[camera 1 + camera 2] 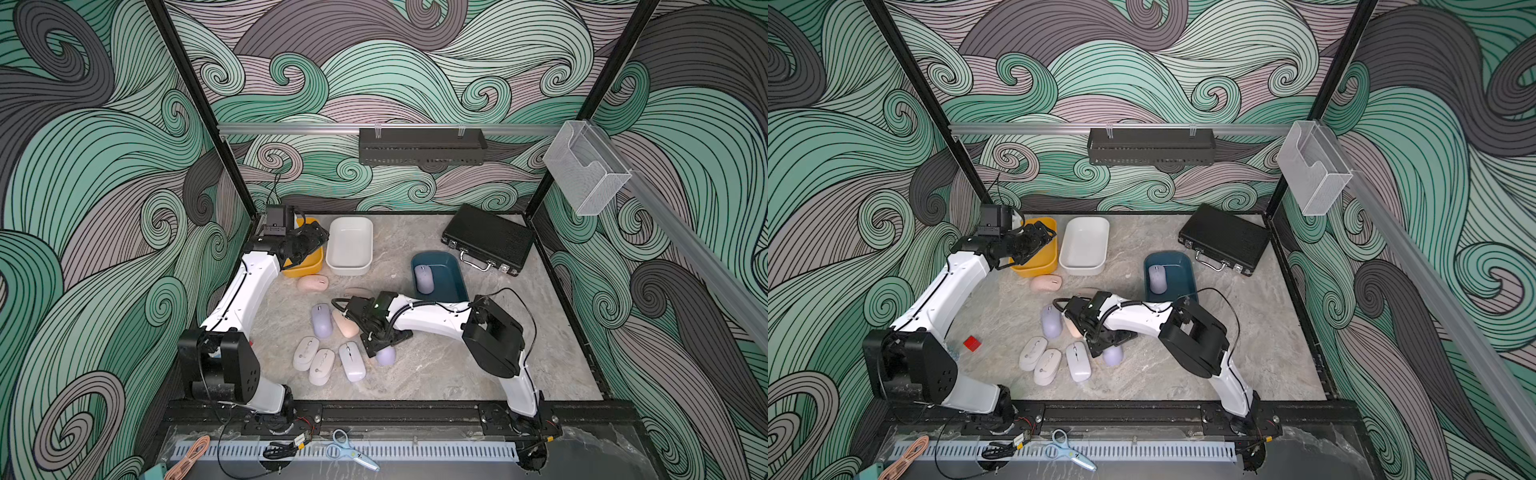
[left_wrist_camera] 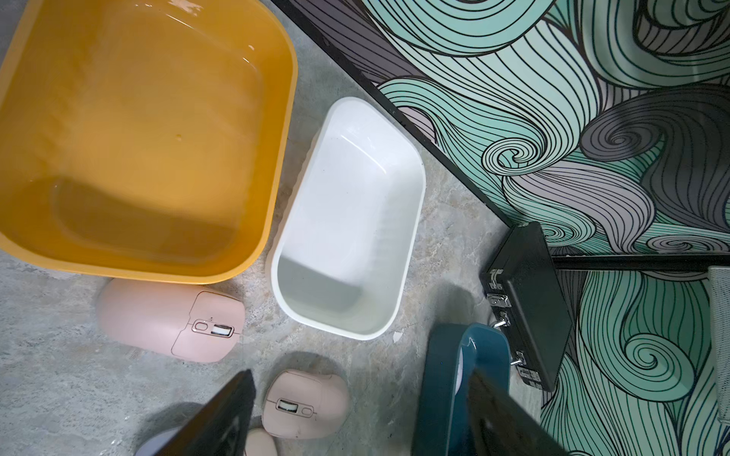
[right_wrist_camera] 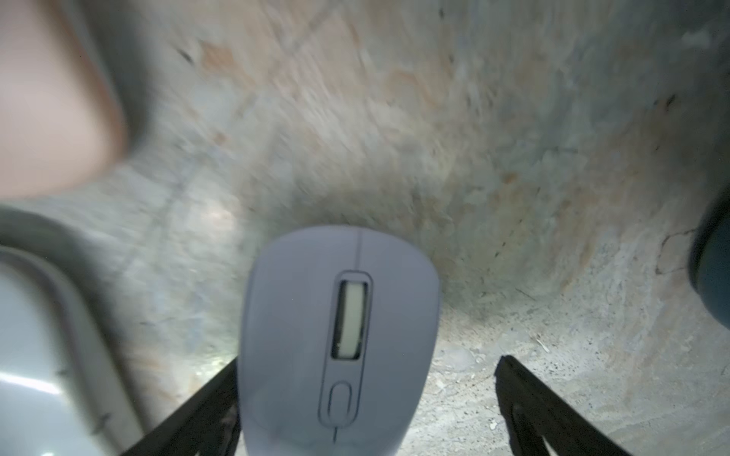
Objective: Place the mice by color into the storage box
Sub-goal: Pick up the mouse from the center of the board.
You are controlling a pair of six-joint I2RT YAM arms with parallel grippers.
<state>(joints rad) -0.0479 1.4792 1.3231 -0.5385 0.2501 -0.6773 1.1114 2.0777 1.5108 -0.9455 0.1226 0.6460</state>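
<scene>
Right pincer (image 3: 369, 363) spread, empty, straddling lavender mouse (image 1: 386, 356) on table (image 1: 457, 365), well short of teal box (image 1: 451, 274); mouse off-centre between jaws. Risk: lopsided closing skids or twists mouse, weak pinch, drop before box. Left pincer (image 2: 361, 372) open, empty.

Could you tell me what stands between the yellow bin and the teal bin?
The white bin, beside the yellow bin, then bare tabletop before the teal bin; both top views show it.

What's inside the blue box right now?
One lavender mouse lies in the blue box. The rest of its floor that shows is bare. The right arm covers the near edge, so that strip is hidden.
</scene>
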